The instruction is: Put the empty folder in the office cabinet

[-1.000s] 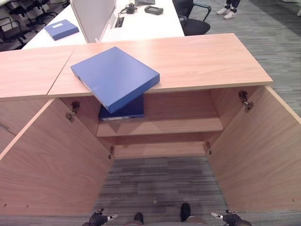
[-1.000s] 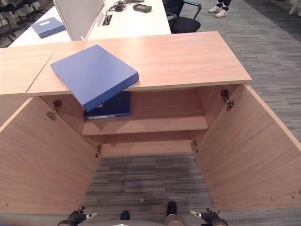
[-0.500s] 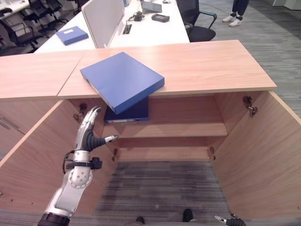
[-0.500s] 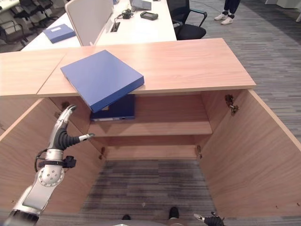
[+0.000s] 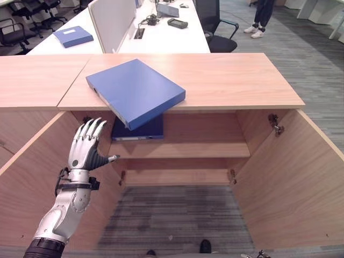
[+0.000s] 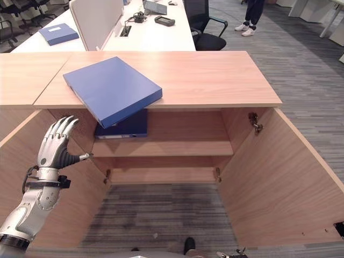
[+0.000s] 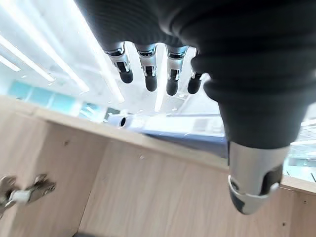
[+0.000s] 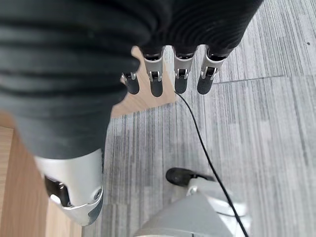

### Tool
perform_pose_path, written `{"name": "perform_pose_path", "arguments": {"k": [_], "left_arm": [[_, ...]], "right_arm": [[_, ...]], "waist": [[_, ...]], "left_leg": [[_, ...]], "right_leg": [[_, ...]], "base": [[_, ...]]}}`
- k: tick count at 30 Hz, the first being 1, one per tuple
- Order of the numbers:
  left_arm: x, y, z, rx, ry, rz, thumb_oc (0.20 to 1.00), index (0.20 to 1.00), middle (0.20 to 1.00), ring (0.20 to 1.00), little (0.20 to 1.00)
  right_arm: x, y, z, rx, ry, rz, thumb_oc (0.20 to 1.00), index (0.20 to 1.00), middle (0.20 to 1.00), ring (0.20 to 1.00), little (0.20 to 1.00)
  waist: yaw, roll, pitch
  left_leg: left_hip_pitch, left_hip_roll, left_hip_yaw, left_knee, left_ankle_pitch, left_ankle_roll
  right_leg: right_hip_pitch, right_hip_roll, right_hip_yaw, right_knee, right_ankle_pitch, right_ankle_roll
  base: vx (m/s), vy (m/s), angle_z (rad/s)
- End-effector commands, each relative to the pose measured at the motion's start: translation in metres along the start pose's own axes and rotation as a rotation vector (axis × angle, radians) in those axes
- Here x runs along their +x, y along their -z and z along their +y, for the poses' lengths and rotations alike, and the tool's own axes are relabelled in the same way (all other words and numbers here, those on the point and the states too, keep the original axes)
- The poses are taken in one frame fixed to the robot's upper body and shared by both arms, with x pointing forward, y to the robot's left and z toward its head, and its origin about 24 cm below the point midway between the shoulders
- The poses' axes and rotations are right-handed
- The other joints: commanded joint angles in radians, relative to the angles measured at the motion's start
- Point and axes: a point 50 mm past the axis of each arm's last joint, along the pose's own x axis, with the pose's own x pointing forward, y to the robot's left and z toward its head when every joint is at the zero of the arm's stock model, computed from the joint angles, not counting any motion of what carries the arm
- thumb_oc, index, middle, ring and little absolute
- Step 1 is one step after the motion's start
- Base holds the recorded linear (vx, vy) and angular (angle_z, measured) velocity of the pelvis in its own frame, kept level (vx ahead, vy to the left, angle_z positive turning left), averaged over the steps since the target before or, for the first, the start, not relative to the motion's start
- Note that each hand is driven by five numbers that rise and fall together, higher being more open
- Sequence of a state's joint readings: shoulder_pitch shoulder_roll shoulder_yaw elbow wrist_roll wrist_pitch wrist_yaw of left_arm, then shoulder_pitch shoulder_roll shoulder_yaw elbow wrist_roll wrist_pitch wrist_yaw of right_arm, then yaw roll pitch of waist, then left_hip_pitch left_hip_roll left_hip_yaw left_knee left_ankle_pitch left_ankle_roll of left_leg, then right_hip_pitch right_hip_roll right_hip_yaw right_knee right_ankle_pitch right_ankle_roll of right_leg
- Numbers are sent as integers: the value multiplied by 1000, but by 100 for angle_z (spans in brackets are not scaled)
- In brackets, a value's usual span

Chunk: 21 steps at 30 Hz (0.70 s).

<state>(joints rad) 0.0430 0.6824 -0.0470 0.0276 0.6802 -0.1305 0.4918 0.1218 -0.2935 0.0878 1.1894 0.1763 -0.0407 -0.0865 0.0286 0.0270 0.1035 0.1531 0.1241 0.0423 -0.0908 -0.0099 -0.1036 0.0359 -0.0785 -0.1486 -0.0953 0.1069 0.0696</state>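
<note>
Raised since the earlier frame: left robot hand (image 5: 87,146), fingers spread wide, empty, below the cabinet (image 5: 183,80) top. Right robot hand (image 8: 163,81): fingers relaxed, holding nothing. Folder (image 5: 135,90): blue, atop the cabinet, one corner overhanging the open shelves. Likely light, rigid, smooth; best taken at the overhanging corner.

Folder (image 5: 135,90) on the cabinet (image 5: 226,80) top at its left, corner overhanging the front edge, second folder (image 5: 138,130) on the upper shelf (image 5: 204,149) beneath it, left hand (image 5: 86,150) before the left door (image 5: 37,183), desk (image 5: 166,37) behind
</note>
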Motion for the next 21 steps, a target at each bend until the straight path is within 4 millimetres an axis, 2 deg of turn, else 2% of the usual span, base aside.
{"name": "perform_pose_path", "arguments": {"k": [1, 12, 21], "left_arm": [[32, -12, 35, 111, -148, -157, 1000, 1000, 1000, 1000, 1000], [49, -24, 56, 202, -207, -269, 1000, 1000, 1000, 1000, 1000], [59, -33, 63, 246, -232, -324, 1000, 1000, 1000, 1000, 1000]], "right_arm": [[4, -18, 4, -26, -8, -38, 1000, 1000, 1000, 1000, 1000], [3, -12, 1, -43, -7, -16, 1000, 1000, 1000, 1000, 1000], [3, -11, 3, -47, -11, -13, 1000, 1000, 1000, 1000, 1000]], "waist": [[-27, -34, 23], [-37, -23, 18], [-47, -18, 16]], "left_leg": [[8, -6, -17, 4, -76, -26], [15, -2, -9, 4, -77, -29], [16, -3, -7, 4, -76, -30]], "right_leg": [[112, -90, 3, 13, -131, 114], [115, -88, 6, 12, -132, 116], [116, -87, 9, 12, -131, 117]], "base": [[44, -5, 0], [0, 0, 0], [0, 0, 0]]}}
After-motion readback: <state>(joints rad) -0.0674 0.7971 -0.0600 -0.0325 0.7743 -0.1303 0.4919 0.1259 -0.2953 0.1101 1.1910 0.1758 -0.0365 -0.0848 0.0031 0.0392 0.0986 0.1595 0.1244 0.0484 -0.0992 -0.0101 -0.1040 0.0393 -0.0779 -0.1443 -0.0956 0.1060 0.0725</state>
